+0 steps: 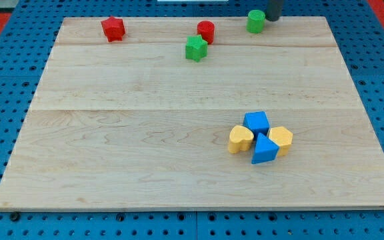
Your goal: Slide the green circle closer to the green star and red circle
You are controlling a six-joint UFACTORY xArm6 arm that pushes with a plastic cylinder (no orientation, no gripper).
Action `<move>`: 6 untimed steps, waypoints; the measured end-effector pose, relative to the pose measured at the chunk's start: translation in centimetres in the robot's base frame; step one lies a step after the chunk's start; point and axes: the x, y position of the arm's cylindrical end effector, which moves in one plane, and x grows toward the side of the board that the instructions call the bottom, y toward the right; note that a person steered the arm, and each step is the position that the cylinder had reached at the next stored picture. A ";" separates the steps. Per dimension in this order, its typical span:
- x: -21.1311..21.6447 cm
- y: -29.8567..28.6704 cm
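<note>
The green circle (256, 21) stands near the board's top edge, right of centre. My tip (273, 18) is just to its right, close to or touching it; the dark rod runs up out of the view's top. The red circle (206, 31) stands to the green circle's left. The green star (195, 49) sits just below and left of the red circle, nearly touching it.
A red star-like block (113, 29) sits at the top left. A cluster at the lower right holds a blue cube (257, 123), a blue triangle (265, 150), a yellow heart (240, 139) and a yellow block (281, 139). The wooden board (145, 133) lies on a blue pegboard.
</note>
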 end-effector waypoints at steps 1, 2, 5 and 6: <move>2.8 -3.7; 7.1 -2.2; 0.8 -1.9; 3.6 -7.7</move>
